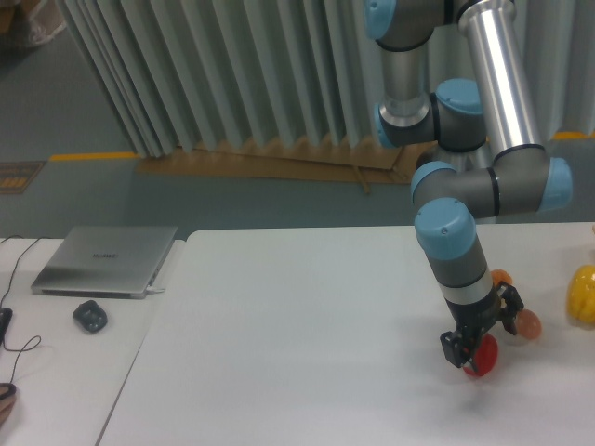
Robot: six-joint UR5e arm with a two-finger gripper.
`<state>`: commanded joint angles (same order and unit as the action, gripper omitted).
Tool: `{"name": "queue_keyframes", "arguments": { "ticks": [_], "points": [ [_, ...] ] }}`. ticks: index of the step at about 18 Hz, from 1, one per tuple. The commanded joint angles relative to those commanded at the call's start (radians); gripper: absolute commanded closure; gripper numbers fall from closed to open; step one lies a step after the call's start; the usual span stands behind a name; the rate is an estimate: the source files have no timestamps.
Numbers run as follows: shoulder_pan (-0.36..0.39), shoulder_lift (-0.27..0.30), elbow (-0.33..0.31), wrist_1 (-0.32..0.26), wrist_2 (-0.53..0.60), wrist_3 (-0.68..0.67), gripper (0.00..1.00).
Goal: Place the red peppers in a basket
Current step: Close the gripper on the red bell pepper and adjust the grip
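reaching low at the lower right of the frame, the gripper is open at the red pepper, right at the white table; an orange item just beyond, yellow pepper at the right edge.

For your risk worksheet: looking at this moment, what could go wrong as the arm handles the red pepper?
1. The gripper may close on the red pepper only at one edge, so it may slip out.
2. The orange items sit close behind the gripper and could get knocked.
3. No basket is in view, so the carry may be long.
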<state>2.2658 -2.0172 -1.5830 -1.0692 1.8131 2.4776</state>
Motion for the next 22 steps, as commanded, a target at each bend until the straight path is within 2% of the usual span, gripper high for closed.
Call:
{"name": "queue_keyframes", "arguments": {
  "ticks": [13, 18, 22],
  "points": [
    [-0.005, -0.002, -0.018, 0.002, 0.028, -0.019, 0.0],
    [0.011, -0.002, -0.015, 0.002, 0.032, -0.019, 0.1],
    [0.009, -0.012, -0.008, 0.005, 0.057, -0.028, 0.11]
  ]
}}
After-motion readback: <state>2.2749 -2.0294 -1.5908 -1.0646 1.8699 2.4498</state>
